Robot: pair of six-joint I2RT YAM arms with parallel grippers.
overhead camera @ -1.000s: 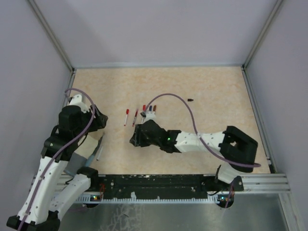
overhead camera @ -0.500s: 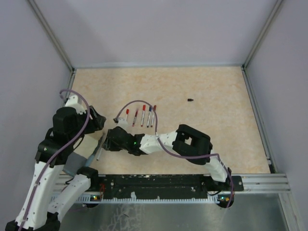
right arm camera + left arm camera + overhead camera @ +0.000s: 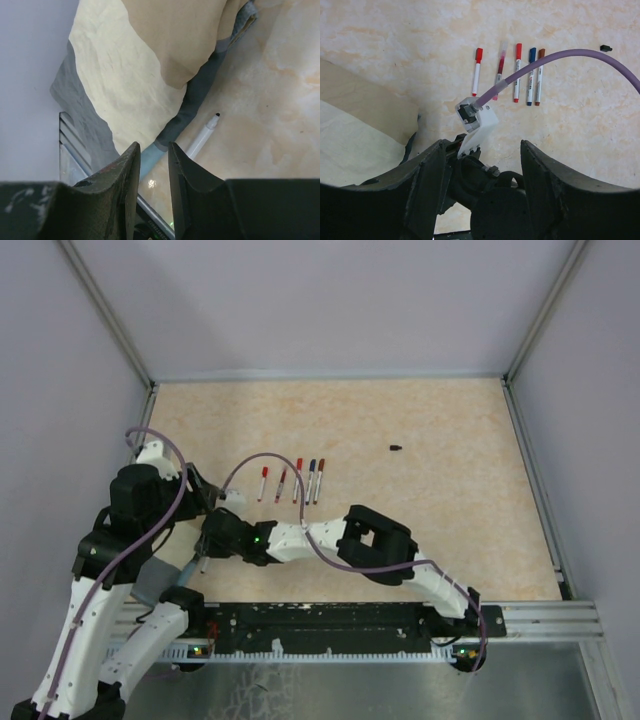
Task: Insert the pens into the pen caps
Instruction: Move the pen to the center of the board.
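Note:
Several capped pens point(image 3: 297, 480) lie side by side mid-table, and the left wrist view shows the same row of pens point(image 3: 517, 72). One uncapped pen point(image 3: 202, 137) with a black tip lies at the front left, its barrel point(image 3: 203, 562) partly under my right arm. A single black pen cap point(image 3: 396, 448) sits far right of the row, seen as a small cap point(image 3: 605, 48) from the left wrist. My right gripper point(image 3: 153, 147) hovers just left of the uncapped pen, narrowly open with nothing between the fingers. My left gripper point(image 3: 482, 145) is open and empty above the right wrist.
A cream and tan sheet point(image 3: 130, 60) edged with grey tape point(image 3: 197, 100) lies at the front left, beside the metal rail point(image 3: 330, 620). The right arm's purple cable point(image 3: 560, 57) arcs over the pen row. Grey walls point(image 3: 60, 390) enclose the table.
My right arm has swung left from the pen row to the front-left corner, and its jaws have narrowed. The left arm has shifted only slightly.

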